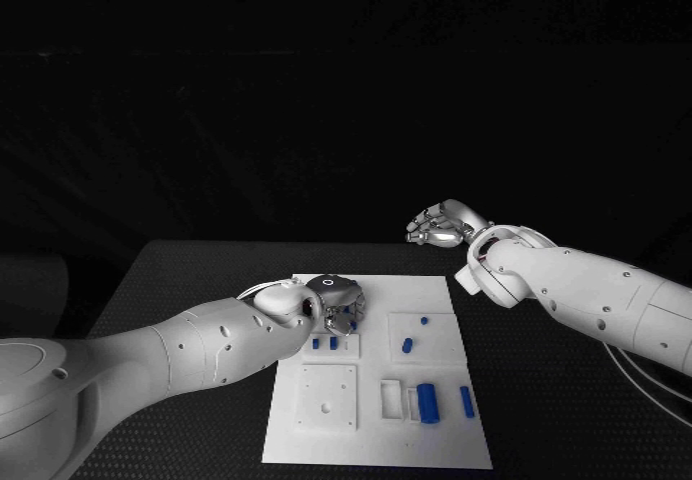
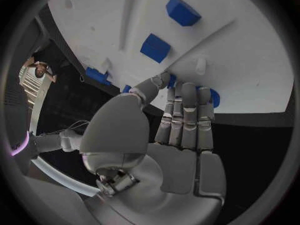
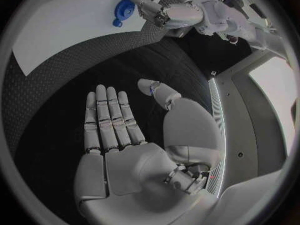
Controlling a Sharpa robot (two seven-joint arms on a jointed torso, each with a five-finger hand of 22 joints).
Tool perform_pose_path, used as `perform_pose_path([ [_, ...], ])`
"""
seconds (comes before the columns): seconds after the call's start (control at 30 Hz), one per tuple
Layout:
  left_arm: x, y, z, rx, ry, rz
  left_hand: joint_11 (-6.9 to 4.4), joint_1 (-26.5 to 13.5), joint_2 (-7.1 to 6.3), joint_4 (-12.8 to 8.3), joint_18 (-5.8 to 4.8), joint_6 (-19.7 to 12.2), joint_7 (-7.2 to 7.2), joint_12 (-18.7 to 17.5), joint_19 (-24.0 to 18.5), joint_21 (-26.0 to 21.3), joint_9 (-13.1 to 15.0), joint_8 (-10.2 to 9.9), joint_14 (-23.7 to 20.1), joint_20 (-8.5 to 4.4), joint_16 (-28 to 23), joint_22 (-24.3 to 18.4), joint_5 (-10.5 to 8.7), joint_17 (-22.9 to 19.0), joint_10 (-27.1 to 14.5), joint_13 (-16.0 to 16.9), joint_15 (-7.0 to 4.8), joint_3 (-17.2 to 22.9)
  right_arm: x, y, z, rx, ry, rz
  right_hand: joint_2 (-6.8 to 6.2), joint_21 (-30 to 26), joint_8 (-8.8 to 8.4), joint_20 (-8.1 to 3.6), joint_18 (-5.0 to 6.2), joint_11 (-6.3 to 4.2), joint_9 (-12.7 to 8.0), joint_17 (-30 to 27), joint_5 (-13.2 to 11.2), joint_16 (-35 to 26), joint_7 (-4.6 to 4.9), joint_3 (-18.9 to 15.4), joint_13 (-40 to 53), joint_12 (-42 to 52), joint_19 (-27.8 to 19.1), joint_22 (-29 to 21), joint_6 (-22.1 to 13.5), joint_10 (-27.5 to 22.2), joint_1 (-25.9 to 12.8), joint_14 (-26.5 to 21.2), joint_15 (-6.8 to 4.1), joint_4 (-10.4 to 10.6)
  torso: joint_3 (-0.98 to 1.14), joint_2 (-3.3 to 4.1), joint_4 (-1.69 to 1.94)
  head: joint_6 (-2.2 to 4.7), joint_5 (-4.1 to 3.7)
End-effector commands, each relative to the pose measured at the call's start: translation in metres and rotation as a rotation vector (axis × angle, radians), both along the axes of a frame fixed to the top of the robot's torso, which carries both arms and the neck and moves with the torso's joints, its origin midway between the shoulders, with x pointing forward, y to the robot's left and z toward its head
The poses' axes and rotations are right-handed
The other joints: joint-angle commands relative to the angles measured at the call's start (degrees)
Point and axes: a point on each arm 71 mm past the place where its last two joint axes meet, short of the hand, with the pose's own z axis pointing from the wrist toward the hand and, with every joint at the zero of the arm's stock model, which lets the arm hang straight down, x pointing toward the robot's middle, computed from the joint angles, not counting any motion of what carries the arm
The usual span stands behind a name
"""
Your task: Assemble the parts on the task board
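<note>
From the head camera first: I'm seeing the task board lying centre-table, with my left hand hovering over its 11 o'clock corner, fingers pointing down at the board. Whether it's pinching anything I can't tell from this angle. Just below it, two small blue parts are standing side by side in a raised block. At 1 o'clock from board centre, a blue peg and a smaller blue piece are sitting on another block. At 4 o'clock, a blue cylinder and a slimmer blue bar are lying beside an open white frame. The square plate at 8 o'clock is showing holes with nothing blue in it. My right hand is parked off the board's far right corner, at the table's far edge.

Left wrist camera: fingers are lying straight and close together, tips near a round blue part at the board edge; contact or grip I can't confirm. Two blue blocks are seated further along.

Right wrist camera: palm flat, fingers spread, carrying nothing, against the black cloth past the table's edge.

I'm judging this as partway: a few parts look seated, several look loose, and the plate is unfilled.
</note>
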Motion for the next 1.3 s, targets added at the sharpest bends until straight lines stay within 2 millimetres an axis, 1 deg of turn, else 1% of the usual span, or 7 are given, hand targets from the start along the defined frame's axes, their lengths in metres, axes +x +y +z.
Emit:
perform_pose_path([
  [0.03, -0.004, -0.002, -0.006, 0.018, 0.021, -0.014, -0.03, -0.1, 0.25, 0.3, 1.04, 0.1, 0.33, 0.1, 0.4, 0.3, -0.1, 0.0, 0.3, -0.36, 0.3, 1.3, -0.31, 0.1, 0.4, 0.0, -0.01, 0.0, 0.000, 0.002, 0.000, 0.000, 0.001, 0.016, 0.02, -0.3, 0.23, 0.25, 0.56, 0.19, -0.1, -0.1, -0.2, -0.2, 0.07, 0.3, 0.0, -0.4, -0.1, 0.1, -0.3, 0.2, -0.1, -0.5, -0.05, 0.1, 0.00, 0.01, -0.02, 0.00, 0.03],
  [0.23, -0.004, -0.002, -0.007, 0.027, 0.032, -0.014, -0.09, -0.2, 0.10, 0.3, 1.04, 0.2, 0.27, 0.1, 0.5, 0.5, -0.1, 0.0, 0.4, -0.48, 0.7, 1.2, -0.59, 0.3, 0.4, 0.1, -0.08, -0.1, 0.000, 0.002, 0.000, 0.000, 0.001, 0.017, 0.03, -0.4, 0.24, 0.25, 0.56, 0.19, -0.1, -0.1, -0.2, -0.2, 0.07, 0.3, 0.0, -0.4, -0.1, 0.1, -0.3, 0.2, -0.1, -0.5, -0.05, 0.1, 0.05, 0.00, -0.01, -0.07, 0.02],
  [0.5, -0.004, -0.001, -0.010, 0.040, 0.038, -0.009, -0.29, 0.2, 0.53, 0.2, 1.12, 0.7, 0.08, 0.1, 0.9, 0.9, -0.2, 0.3, 0.9, -0.73, 1.6, 1.2, -0.56, 0.8, 0.8, 0.1, -0.30, 0.1, 0.000, 0.001, 0.000, 0.000, 0.001, 0.016, 0.03, -0.4, 0.24, 0.25, 0.57, 0.18, -0.1, -0.1, -0.1, -0.2, 0.07, 0.3, 0.0, -0.4, -0.1, 0.1, -0.3, 0.2, -0.1, -0.5, -0.05, 0.1, 0.02, 0.01, -0.02, -0.02, -0.04],
  [0.8, -0.008, -0.002, -0.018, 0.078, 0.046, -0.021, -0.48, 0.1, 1.08, 0.5, 1.08, 1.3, -0.14, 0.3, 1.0, 0.9, -0.2, 0.6, 1.0, -0.82, 1.8, 1.1, -0.86, 0.8, 1.7, 0.3, -0.47, 0.2, 0.000, 0.002, 0.000, 0.000, 0.001, 0.017, 0.03, -0.4, 0.26, 0.26, 0.57, 0.19, -0.1, -0.1, -0.1, -0.2, 0.07, 0.3, 0.0, -0.4, -0.1, 0.2, -0.3, 0.2, -0.1, -0.5, -0.05, 0.1, -0.01, 0.05, -0.01, -0.22, -0.15],
  [0.87, -0.009, -0.002, -0.020, 0.081, 0.047, -0.023, -0.63, 0.1, 1.20, 0.6, 1.07, 1.7, -0.28, 0.4, 1.1, 0.9, -0.2, 0.7, 1.1, -0.89, 1.9, 1.1, -0.93, 0.9, 2.1, 0.4, -0.60, 0.2, 0.000, 0.002, 0.000, 0.000, 0.001, 0.016, 0.04, -0.4, 0.26, 0.26, 0.57, 0.19, -0.1, -0.1, -0.1, -0.2, 0.07, 0.3, 0.0, -0.4, -0.1, 0.2, -0.3, 0.2, -0.1, -0.5, -0.05, 0.1, -0.02, 0.05, -0.01, -0.23, -0.19],
  [1.17, -0.010, -0.003, -0.020, 0.084, 0.032, -0.022, -2.28, 0.1, 2.68, 0.8, 1.01, 5.4, -1.64, 1.4, 2.7, 1.6, 0.2, 2.5, 3.4, -2.03, 2.6, 1.1, -0.88, 1.0, 6.5, 1.1, -2.22, 0.4, 0.000, 0.002, 0.000, 0.000, 0.001, 0.017, 0.04, -0.4, 0.27, 0.27, 0.57, 0.19, -0.1, -0.1, -0.1, -0.2, 0.07, 0.3, 0.0, -0.4, -0.1, 0.2, -0.3, 0.2, -0.1, -0.5, -0.05, 0.1, 0.02, 0.01, 0.00, -0.28, -0.24],
  [1.3, -0.010, -0.002, -0.020, 0.083, 0.024, -0.021, -2.70, 0.2, 3.20, 0.8, 1.03, 6.3, -1.92, 1.5, 3.3, 1.8, 0.3, 2.8, 4.1, -2.41, 2.9, 1.1, -0.88, 1.1, 7.4, 1.3, -2.61, 0.5, 0.000, 0.001, 0.000, 0.000, 0.001, 0.016, 0.04, -0.4, 0.27, 0.27, 0.57, 0.19, -0.1, -0.1, -0.1, -0.2, 0.07, 0.3, 0.0, -0.4, -0.1, 0.2, -0.3, 0.2, -0.1, -0.5, -0.05, 0.1, 0.03, 0.00, 0.01, -0.35, -0.23],
])
